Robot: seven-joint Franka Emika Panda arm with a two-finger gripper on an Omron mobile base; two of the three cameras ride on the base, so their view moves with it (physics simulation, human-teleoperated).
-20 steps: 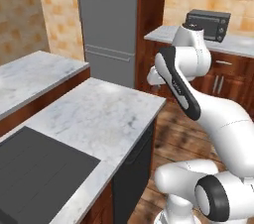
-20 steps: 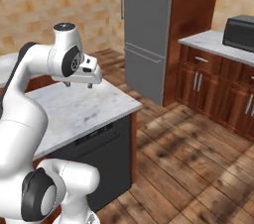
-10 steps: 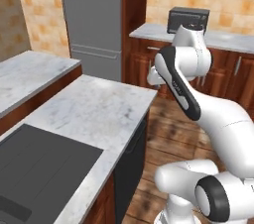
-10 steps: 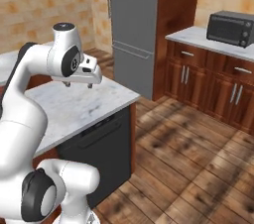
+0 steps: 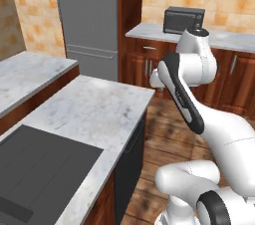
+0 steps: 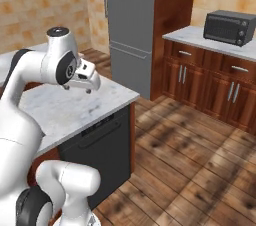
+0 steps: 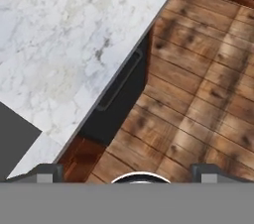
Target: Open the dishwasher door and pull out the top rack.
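Hand: the hand (image 6: 89, 89) hangs over the floor in front of the marble worktop (image 6: 75, 107), higher than its top, holding nothing; in the hand view its two finger tips (image 7: 45, 172) stand wide apart at the bottom, so the jaws are open.
Dishwasher door: the dishwasher door (image 6: 100, 157) is a flat black panel set under the worktop's front edge, upright and flush with the cabinet face, closed; seen from above in the hand view (image 7: 119, 96) and edge-on in the left base view (image 5: 128, 167).
Handle: a dark bar handle (image 7: 119, 82) runs along the door just below the worktop's lip; the hand is well apart from it.
Top rack: hidden behind the closed door; its place cannot be told.
Worktop: white-grey marble, with a black cooktop (image 5: 37, 174) set into it at the near end.
Floor: brown wooden floor (image 6: 200, 170) in front of the door.
Background: a tall grey fridge (image 6: 131, 25) and a black microwave (image 6: 229, 27) on the far counter, above brown wooden cabinets (image 6: 210, 85).
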